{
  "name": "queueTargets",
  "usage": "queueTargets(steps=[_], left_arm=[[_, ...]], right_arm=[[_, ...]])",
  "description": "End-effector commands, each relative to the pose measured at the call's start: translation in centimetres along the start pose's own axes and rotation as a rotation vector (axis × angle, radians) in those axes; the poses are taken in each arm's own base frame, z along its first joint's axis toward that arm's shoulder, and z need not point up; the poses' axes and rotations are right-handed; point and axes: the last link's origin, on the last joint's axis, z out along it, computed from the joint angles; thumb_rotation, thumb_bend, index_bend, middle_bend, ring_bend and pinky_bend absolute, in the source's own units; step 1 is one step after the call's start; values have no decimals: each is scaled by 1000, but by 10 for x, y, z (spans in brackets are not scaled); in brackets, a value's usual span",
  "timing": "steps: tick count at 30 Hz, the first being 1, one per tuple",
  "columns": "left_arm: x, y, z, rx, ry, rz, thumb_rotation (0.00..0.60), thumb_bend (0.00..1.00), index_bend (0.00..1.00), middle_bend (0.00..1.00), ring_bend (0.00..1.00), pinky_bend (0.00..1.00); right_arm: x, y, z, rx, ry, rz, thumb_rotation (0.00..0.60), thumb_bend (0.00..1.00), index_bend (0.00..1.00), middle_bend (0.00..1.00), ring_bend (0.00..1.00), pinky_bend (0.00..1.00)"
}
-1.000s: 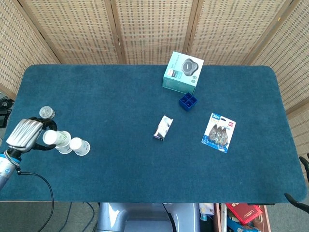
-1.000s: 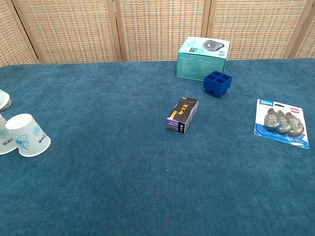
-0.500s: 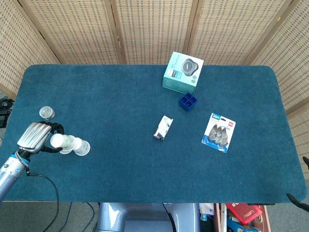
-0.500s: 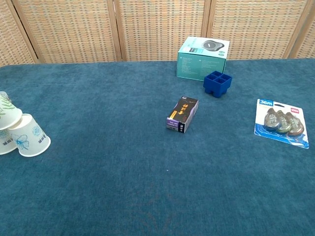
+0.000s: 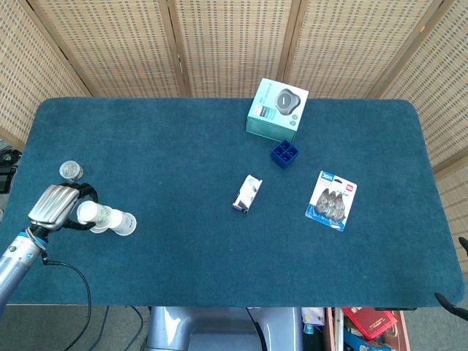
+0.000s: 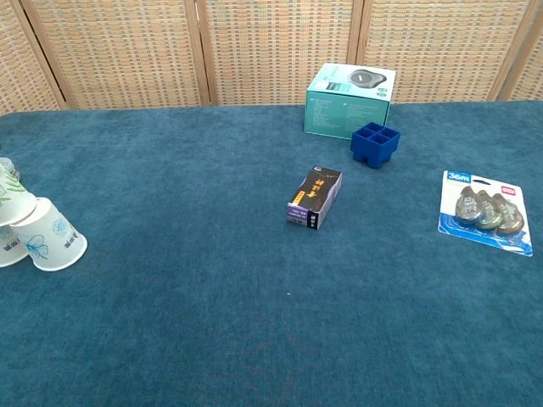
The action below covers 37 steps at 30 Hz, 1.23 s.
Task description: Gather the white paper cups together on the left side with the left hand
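My left hand (image 5: 51, 207) is at the table's left front edge, its dark fingers curled around a white paper cup (image 5: 93, 214). This cup lies tilted, its rim away from the hand, and shows at the left edge of the chest view as a leaf-printed cup (image 6: 13, 197). A second white cup (image 5: 123, 223) stands upside down just right of it and touches it; in the chest view it has a blue flower print (image 6: 53, 238). Another cup (image 5: 70, 170) stands a little farther back. My right hand's fingertips show at the right edge of the head view.
A teal box (image 5: 277, 109) stands at the back centre with a blue divided tray (image 5: 284, 153) in front of it. A small dark carton (image 5: 248, 193) lies mid-table and a blister pack (image 5: 332, 199) to its right. A cable hangs below the left arm.
My left hand with its cup moved down, bringing the cup against the second cup. In the last half second almost nothing moved.
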Motion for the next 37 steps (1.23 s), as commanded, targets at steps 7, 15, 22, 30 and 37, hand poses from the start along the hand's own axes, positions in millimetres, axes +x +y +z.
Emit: queueTargets(steps=[7,15,22,30,37], left_arm=[[8,-1,-4,-3,-17,-38,600,97,48,0,0,168],[27,-7,-20,19,46,-60,600,97,0,0,0,4],[37,-11,-83,144,234,-140,600,95,0,0,0,0],[10,8,-124,247,299,-181,600,95,0,0,0,0],[6,15,-132,235,283,-165,600,95,0,0,0,0]], right_arm=[[0,0,-1,1,1,0,600,0,0,0,0,0],[1,-1,-2,5,4,4,600,0,0,0,0,0],[4,-2,-5,19,12,11,600,0,0,0,0,0],[5,-3,-8,30,17,12,600,0,0,0,0,0],[7,-3,-10,32,23,19,600,0,0,0,0,0]])
